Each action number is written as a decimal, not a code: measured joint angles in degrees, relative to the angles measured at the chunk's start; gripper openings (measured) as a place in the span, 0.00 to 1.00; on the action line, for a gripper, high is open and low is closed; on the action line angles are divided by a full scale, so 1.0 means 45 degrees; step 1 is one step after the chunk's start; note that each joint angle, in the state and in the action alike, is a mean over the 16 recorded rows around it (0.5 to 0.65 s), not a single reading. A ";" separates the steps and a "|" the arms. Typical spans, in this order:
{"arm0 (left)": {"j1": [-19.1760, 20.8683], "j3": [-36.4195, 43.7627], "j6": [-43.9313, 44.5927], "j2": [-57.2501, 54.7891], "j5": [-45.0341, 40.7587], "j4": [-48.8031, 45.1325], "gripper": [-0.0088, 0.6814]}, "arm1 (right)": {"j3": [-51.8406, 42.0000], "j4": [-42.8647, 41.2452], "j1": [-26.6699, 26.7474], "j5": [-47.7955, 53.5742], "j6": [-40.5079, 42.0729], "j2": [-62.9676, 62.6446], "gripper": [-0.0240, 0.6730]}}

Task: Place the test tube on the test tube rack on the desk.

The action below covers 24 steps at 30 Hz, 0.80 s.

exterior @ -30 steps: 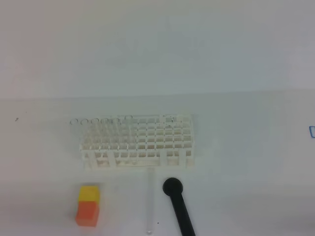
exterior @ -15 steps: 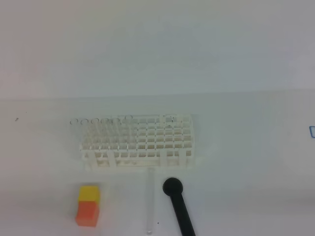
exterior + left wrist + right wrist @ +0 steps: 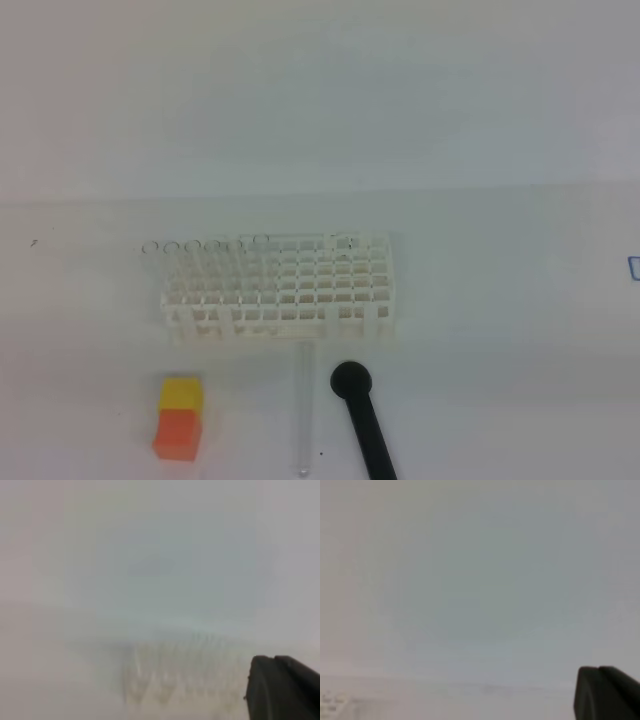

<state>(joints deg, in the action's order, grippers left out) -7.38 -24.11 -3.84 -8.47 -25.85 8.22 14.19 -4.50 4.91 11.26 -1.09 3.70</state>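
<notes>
The test tube (image 3: 303, 410) lies flat on the white desk (image 3: 500, 330), near the front edge, pointing toward the test tube rack (image 3: 280, 290). The rack is a white grid standing just behind it at mid-table. Neither gripper shows in the exterior high view. In the left wrist view only a dark tip of my left gripper (image 3: 275, 680) shows at the bottom right, its fingers together, with the rack (image 3: 175, 675) a blur ahead. The right wrist view shows the dark tip of my right gripper (image 3: 599, 690) against the pale desk, holding nothing.
A black round-headed stick (image 3: 365, 425) lies just right of the tube. A yellow-and-orange block (image 3: 179, 417) sits to the tube's left. A row of small faint rings (image 3: 195, 246) runs along the rack's back left. A blue mark (image 3: 634, 267) is at the right edge.
</notes>
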 joint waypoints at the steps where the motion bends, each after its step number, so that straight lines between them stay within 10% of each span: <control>1: 0.0000 -0.0333 0.0063 -0.0319 -0.0412 -0.0169 0.01 | 0.0418 -0.0013 0.0000 0.0613 0.0053 0.0268 0.03; 10: 0.0000 -0.1945 0.0784 -0.3656 -0.2878 -0.0416 0.01 | 0.3272 0.0446 0.0000 0.4898 0.0633 0.3270 0.03; 24: -0.1355 -0.2546 0.5440 -0.9989 -0.3643 0.5449 0.07 | 0.4046 0.1395 0.0000 0.6159 0.0952 0.4832 0.03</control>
<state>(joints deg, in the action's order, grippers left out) -13.48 -35.57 20.64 -53.43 -42.24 32.74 32.40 1.78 4.91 38.97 3.20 25.45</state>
